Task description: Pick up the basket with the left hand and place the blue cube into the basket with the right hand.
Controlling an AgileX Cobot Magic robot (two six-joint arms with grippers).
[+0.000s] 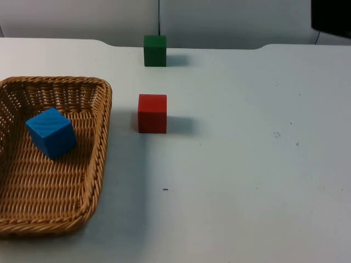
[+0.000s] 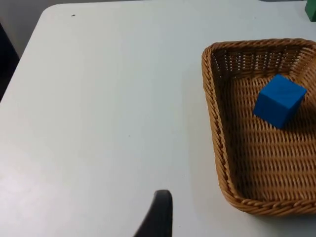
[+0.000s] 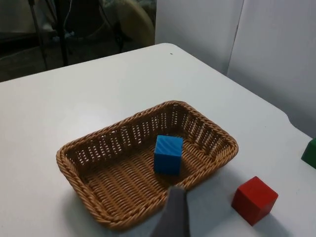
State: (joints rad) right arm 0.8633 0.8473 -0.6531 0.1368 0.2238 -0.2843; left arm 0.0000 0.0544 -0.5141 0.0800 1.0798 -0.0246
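The woven wicker basket (image 1: pixel 103 137) rests on the white table at the left of the top view. The blue cube (image 1: pixel 51 132) lies inside it, turned at an angle, toward the far end. In the left wrist view my left gripper (image 2: pixel 159 216) hovers over bare table, apart from the basket (image 2: pixel 216 123) and beside its long rim; the blue cube (image 2: pixel 279 100) sits within. In the right wrist view my right gripper (image 3: pixel 174 215) hangs well above the table, short of the basket (image 3: pixel 63 160), on the side that faces the red cube, with the blue cube (image 3: pixel 168 154) beyond it.
A red cube (image 1: pixel 152 113) stands just right of the basket, and a green cube (image 1: pixel 154 50) stands farther back near the wall. The red cube (image 3: pixel 254 199) and green cube (image 3: pixel 310 153) also show from the right wrist. The table's left edge (image 2: pixel 19 54) runs near the left gripper.
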